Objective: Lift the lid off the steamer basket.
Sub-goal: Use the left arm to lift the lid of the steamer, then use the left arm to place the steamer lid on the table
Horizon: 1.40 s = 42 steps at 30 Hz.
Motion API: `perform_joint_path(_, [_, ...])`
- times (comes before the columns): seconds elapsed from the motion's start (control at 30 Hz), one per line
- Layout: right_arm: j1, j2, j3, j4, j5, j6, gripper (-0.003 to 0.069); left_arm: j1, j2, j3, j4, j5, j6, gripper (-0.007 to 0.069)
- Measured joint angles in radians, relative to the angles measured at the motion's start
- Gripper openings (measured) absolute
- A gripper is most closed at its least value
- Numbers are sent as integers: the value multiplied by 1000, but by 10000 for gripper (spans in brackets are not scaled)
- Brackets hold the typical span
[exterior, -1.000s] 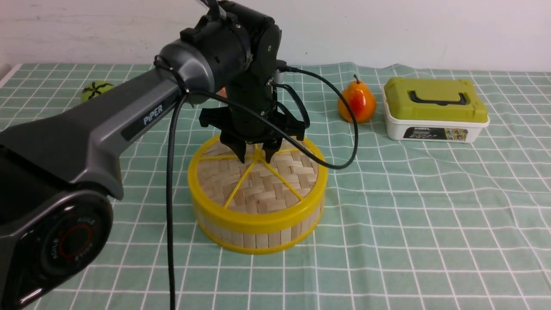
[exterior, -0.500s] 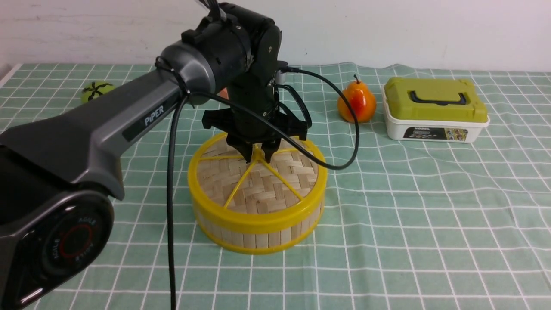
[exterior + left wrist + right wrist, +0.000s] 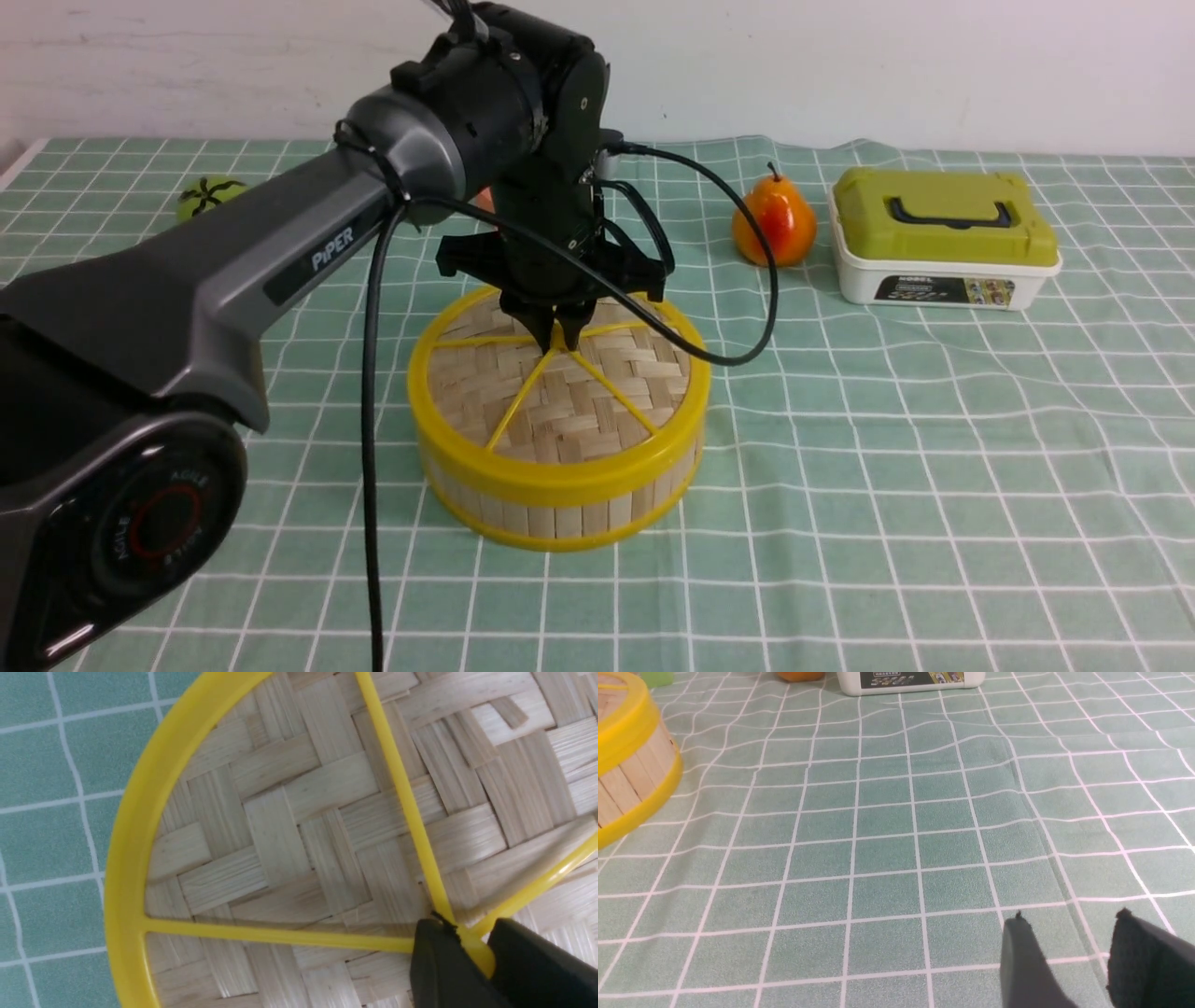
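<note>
The steamer basket (image 3: 560, 513) stands on the checked cloth with the lid (image 3: 569, 411) flat on top, woven bamboo inside a yellow rim. My left gripper (image 3: 557, 338) points straight down at the lid's centre. In the left wrist view its two black fingers press on either side of the yellow central knob (image 3: 476, 952) where the spokes meet on the lid (image 3: 280, 826). My right gripper (image 3: 1069, 919) hovers low over bare cloth, open with nothing between its fingers. The edge of the steamer basket (image 3: 630, 779) shows well off to its side.
An orange pear (image 3: 773, 222) and a white box with an olive-green lid (image 3: 943, 238) sit at the back right. A small green ball (image 3: 207, 194) lies at the back left. The left arm's black cable (image 3: 756, 317) loops over the basket's right side.
The left gripper's fingers have drawn together from wide apart until they pinch the lid's central knob. The lid and basket have not moved.
</note>
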Motion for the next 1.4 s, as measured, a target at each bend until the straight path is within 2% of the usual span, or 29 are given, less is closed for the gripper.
perform_joint_path(0.27, [0,0,0,0,0,0,241,10,-43,-100,24,2,20,109])
perform_joint_path(0.4, [0,0,0,0,0,0,241,51,-137,-93,27,2,39,109])
perform_joint_path(0.63, [0,0,0,0,0,0,241,223,-311,110,31,2,43,109])
perform_joint_path(0.7, [0,0,0,0,0,0,241,309,-369,265,37,2,42,109])
perform_joint_path(0.9, [0,0,0,0,0,0,241,442,-409,568,52,-45,-15,109])
perform_joint_path(1.07, [0,0,0,0,0,0,241,457,-358,683,40,-235,-52,109])
perform_joint_path(1.4, [0,0,0,0,0,0,241,438,-251,688,8,-302,-96,122])
